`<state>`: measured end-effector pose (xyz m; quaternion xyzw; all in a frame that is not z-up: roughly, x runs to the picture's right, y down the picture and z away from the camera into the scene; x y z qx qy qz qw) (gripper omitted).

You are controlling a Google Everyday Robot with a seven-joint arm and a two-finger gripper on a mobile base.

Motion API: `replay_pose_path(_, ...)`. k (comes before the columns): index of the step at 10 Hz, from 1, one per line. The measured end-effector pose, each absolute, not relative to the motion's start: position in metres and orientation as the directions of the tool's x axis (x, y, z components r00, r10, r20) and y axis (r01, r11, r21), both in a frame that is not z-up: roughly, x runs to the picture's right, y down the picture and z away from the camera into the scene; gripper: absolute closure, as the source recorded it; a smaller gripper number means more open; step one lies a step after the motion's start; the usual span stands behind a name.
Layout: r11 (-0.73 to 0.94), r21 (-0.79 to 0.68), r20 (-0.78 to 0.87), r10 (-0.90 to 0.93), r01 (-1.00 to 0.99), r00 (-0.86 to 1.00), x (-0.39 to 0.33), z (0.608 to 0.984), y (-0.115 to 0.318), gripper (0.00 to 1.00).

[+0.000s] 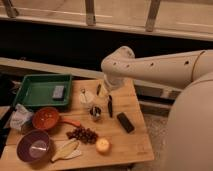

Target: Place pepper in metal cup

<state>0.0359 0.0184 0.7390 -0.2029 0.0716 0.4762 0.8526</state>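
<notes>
Camera view: the arm reaches in from the right over the wooden counter [135, 145], and the end effector [106, 100] hangs well above and behind the metal cup [95, 113]; I cannot tell whether it is wide or narrow. The pepper [71, 122] lies on the counter, touching the orange bowl [47, 119], left of the cup and apart from it, with dark grapes [83, 134] just in front

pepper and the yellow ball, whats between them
In the camera view, a cluster of dark grapes lies between the pepper and the yellow ball. The end effector hangs well above and behind the metal cup.
</notes>
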Motion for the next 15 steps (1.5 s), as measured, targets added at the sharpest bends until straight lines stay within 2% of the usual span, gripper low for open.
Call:
replay_pose_path(4, 0.576, -0.444, -0.23, 0.667, -0.686, 0.709, -0.019, 0.718, 0.051, 0.2)
replay_pose_path(12, 0.55, -0.647, -0.151, 0.586, -0.528, 0.796, -0.075, 0.72, 0.069, 0.2)
replay_pose_path(15, 0.549, -0.66, -0.127, 0.592, -0.514, 0.796, -0.079, 0.717, 0.075, 0.2)
